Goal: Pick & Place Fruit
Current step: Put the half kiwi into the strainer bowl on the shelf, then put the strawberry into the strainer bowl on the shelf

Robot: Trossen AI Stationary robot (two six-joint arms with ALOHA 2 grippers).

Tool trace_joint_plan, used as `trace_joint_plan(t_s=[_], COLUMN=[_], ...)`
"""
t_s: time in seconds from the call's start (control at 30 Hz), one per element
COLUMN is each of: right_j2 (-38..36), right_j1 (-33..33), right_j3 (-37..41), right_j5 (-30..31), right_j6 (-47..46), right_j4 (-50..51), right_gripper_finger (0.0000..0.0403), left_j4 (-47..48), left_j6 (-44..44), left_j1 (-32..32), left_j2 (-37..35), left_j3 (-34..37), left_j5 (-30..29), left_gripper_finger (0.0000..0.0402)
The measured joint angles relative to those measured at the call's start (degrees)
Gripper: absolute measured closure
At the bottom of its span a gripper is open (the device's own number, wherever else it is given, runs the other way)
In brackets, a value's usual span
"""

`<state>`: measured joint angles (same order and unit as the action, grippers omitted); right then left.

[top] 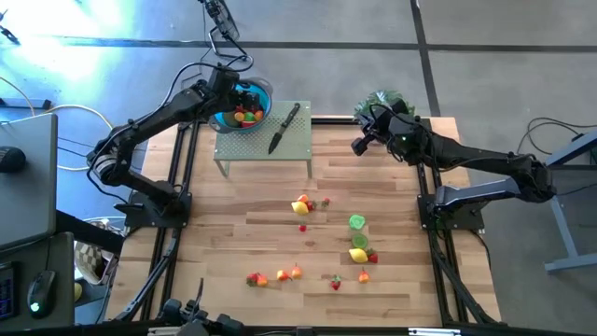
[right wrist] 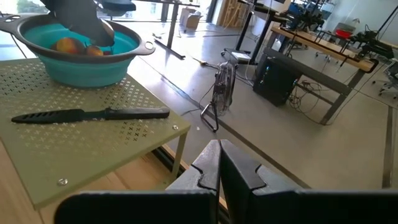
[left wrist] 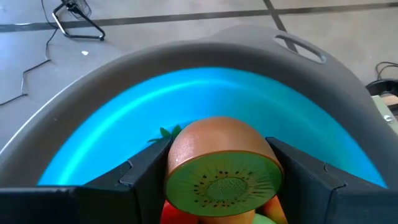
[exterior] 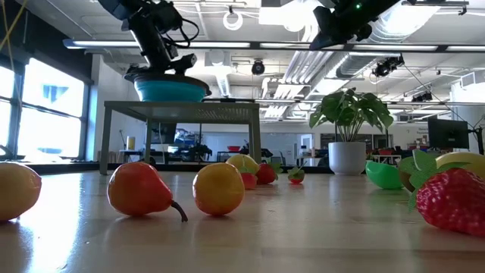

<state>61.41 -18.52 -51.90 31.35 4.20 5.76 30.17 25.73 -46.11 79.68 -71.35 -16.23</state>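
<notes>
Over the raised stand: left gripper above the blue bowl, at about 11 o'clock on the table in the high view.
Left grasp: clamped on a halved kiwi, brown skin up, green cut face toward the wrist camera, one dark finger on each side.
Inside the bowl: red, orange and yellow fruit pieces already lying beneath the held kiwi.
On the stand: black-handled knife lying flat just beside the bowl, toward 3 o'clock from it, apart from the rim.
Right gripper: fingers pressed together, holding nothing, at about 1 o'clock, just beside the potted plant.
Loose fruit on the table: cluster near centre; green pieces toward 4 o'clock; lemon and strawberry just below them; a scattered row toward 6 o'clock.
Closest to the low camera: pear, round yellow fruit, strawberry.
Obstructions: stand legs and knife between the loose fruit and the bowl.
</notes>
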Motion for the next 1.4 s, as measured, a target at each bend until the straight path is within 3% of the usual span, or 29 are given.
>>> trace_joint_plan(t_s=[0.57, 0.97, 1.4], right_j2=[0.0, 0.0, 0.0], right_j1=[0.0, 0.0, 0.0], right_j3=[0.0, 0.0, 0.0], right_j5=[0.0, 0.0, 0.0], right_j6=[0.1, 0.1, 0.1], right_j4=[0.2, 0.5, 1.0], right_gripper_finger=[0.0401, 0.0401, 0.0400], left_j4=[-0.5, -0.5, -0.4], left_j6=[0.0, 0.1, 1.0], left_j1=[0.0, 0.0, 0.0], left_j2=[0.0, 0.0, -4.9], left_j3=[0.0, 0.0, 0.0], left_j5=[0.1, 0.2, 1.9], left_gripper_finger=[0.0164, 0.0116, 0.0129])
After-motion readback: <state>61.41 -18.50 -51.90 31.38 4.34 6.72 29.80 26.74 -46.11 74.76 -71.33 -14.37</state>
